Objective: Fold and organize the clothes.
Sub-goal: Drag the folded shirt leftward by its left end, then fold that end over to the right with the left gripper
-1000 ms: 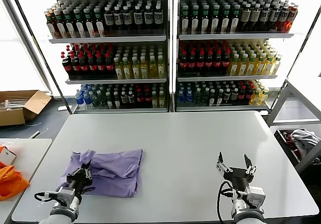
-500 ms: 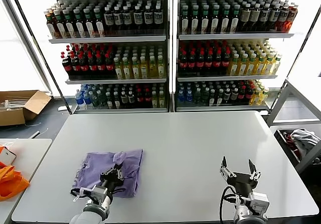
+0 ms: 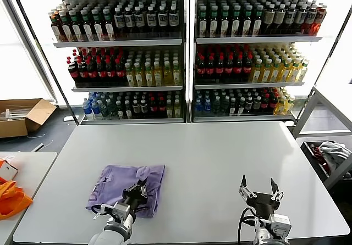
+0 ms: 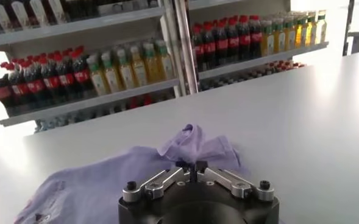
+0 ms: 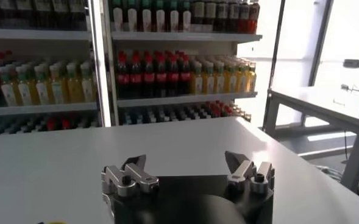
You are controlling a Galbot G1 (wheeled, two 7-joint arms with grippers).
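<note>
Presently: left gripper (image 3: 140, 190), fingers clenched on a raised fold of the lavender t-shirt (image 3: 118, 184), which lies bunched on the white tabletop (image 3: 220, 157) near its front-left. Right gripper (image 3: 258, 186), fingers released and spread, hovers empty at front-right. Bottle shelves (image 3: 181, 53) behind.

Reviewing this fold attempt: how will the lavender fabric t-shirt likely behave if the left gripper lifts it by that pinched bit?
The lavender fabric t-shirt is probably floppy: it lies in soft wrinkles, and a fold peaks where the shut left gripper pinches it. Likely light, it should drape and may unfold. On the smooth white table it would probably slide.
</note>
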